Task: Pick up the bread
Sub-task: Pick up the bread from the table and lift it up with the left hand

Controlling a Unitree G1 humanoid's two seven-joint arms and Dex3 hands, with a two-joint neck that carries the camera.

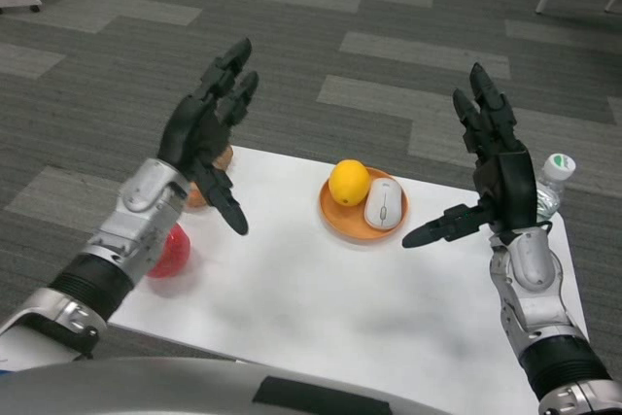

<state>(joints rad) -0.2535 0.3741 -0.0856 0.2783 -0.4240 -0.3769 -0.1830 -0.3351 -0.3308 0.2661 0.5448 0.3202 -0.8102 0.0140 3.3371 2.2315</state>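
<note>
Bread [212, 174] mostly hidden behind left hand [207, 131].

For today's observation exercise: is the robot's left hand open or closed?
Open: the left hand is raised, fingers apart, holding nothing.

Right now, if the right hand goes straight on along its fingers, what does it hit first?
Nothing, as far as the picture shows. The right hand is open, fingers pointing up and away past the table's far edge, over carpet. The bottle sits just beside it, out of that line; depth is unclear.
</note>
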